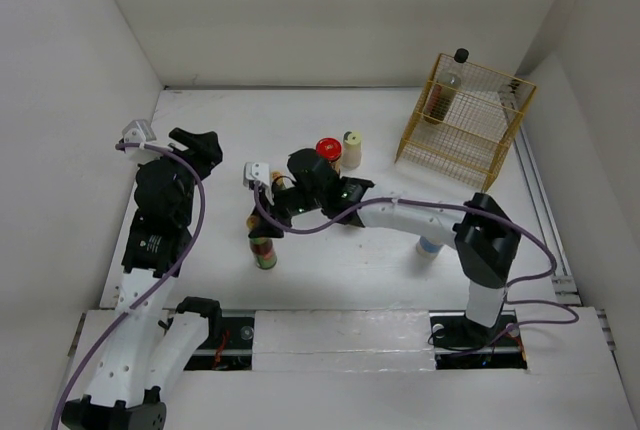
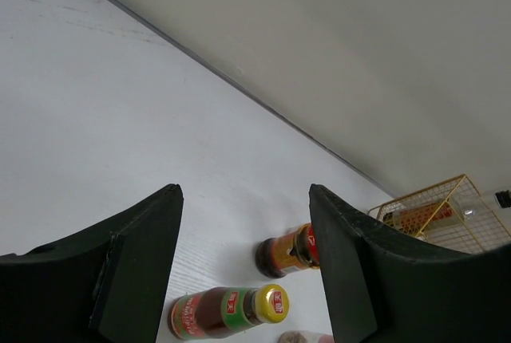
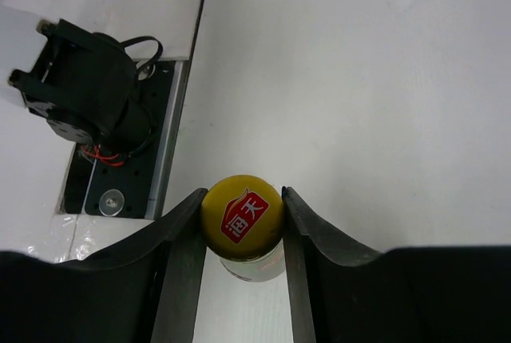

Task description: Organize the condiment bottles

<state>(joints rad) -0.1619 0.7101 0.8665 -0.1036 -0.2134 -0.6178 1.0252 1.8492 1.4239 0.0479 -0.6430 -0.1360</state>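
**Sorting barely begun**

Clamped right pincer (image 3: 243, 196) on the cap of a yellow-capped bottle (image 3: 242, 227) toward the middle of the counter (image 1: 335, 275). Held left pincer (image 2: 243, 199) open and empty near the left edge. Counted only a black-capped bottle (image 1: 455, 75) inside the yellow wire basket (image 1: 455, 140) at the far right corner. Judged red-lidded jar (image 1: 328, 147), cream bottle (image 1: 352, 148), second yellow-capped bottle (image 1: 264, 252) and others loose, yet to be grouped. Noted plain white counter, white walls on three sides.

White table (image 1: 350, 285) with red-lidded jar (image 1: 328, 149), cream bottle (image 1: 352, 149), yellow-capped bottle (image 3: 242, 217), and yellow wire basket (image 1: 465, 122).
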